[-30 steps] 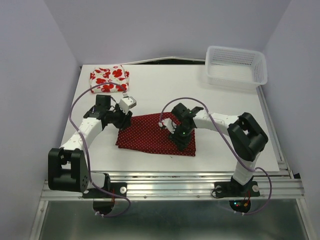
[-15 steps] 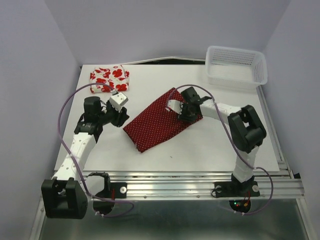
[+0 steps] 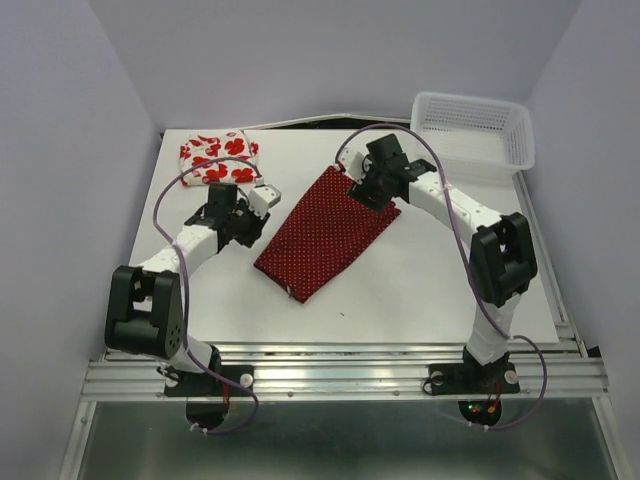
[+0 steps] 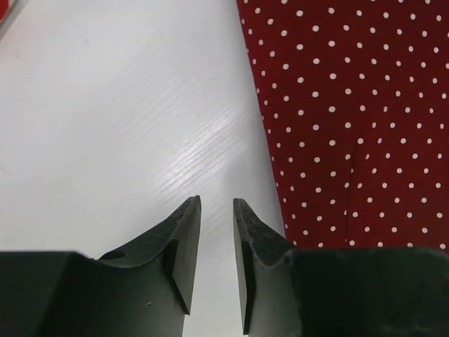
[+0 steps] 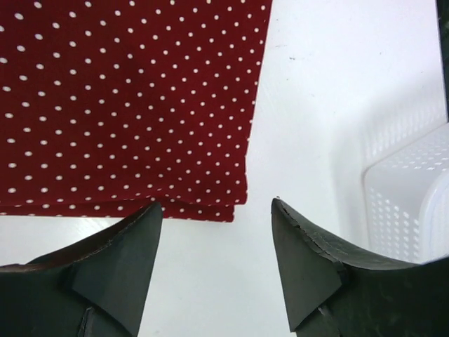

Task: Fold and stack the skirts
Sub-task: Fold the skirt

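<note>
- The white lattice basket [image 3: 470, 152] stands at the table's far right corner. Its inside shows its own perforated floor and walls. In the right wrist view one corner of it [image 5: 410, 203] sits at the right edge.
- The dark red dotted skirt [image 3: 325, 232] lies flat outside the basket, to its left in the top view and nearer the arm bases. It forms a long folded strip set on a diagonal, and its far end is the part closest to the basket.
- The flowered skirt [image 3: 218, 155] is a compact folded bundle well to the left of the basket, about as far back on the table, and apart from the dotted skirt.
- The right gripper [image 5: 215, 203] hangs over the dotted skirt's far end. Its jaws are spread wide with nothing between them, and the layered cloth edge [image 5: 126, 98] lies just past the fingertips.
- The left gripper [image 4: 216, 201] is on the side of the dotted skirt away from the basket, over bare table. Its jaws are parted by a narrow gap and hold nothing. The skirt's long edge [image 4: 351, 105] runs just beside its right finger.
- The table [image 3: 420, 285] is plain glossy white, with an aluminium rail [image 3: 350, 372] along the edge farthest from the basket.
- Pale lavender-grey walls [image 3: 300, 60] close in behind the basket and on both sides.
</note>
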